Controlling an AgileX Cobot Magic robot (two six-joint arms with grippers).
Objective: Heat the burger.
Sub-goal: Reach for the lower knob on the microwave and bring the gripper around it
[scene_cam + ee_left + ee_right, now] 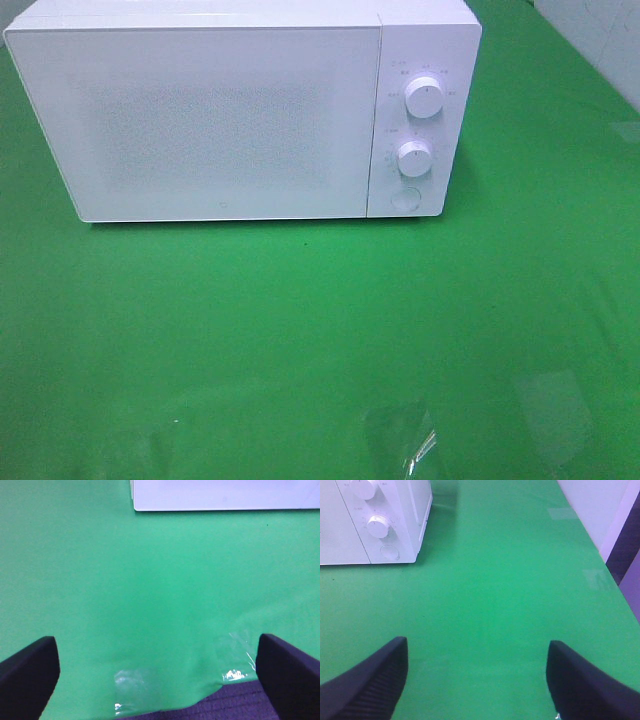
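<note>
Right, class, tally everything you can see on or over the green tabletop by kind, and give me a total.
White box-shaped microwave oven: 1
Round white dials on its panel: 2
Round white push button below them: 1
Black grippers, both open: 2 (left gripper, right gripper)
Total: 6

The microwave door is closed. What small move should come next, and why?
Probably bring the right gripper toward the round button below the lower dial: the microwave door is shut, no burger is in view, and that open gripper faces the panel.
</note>
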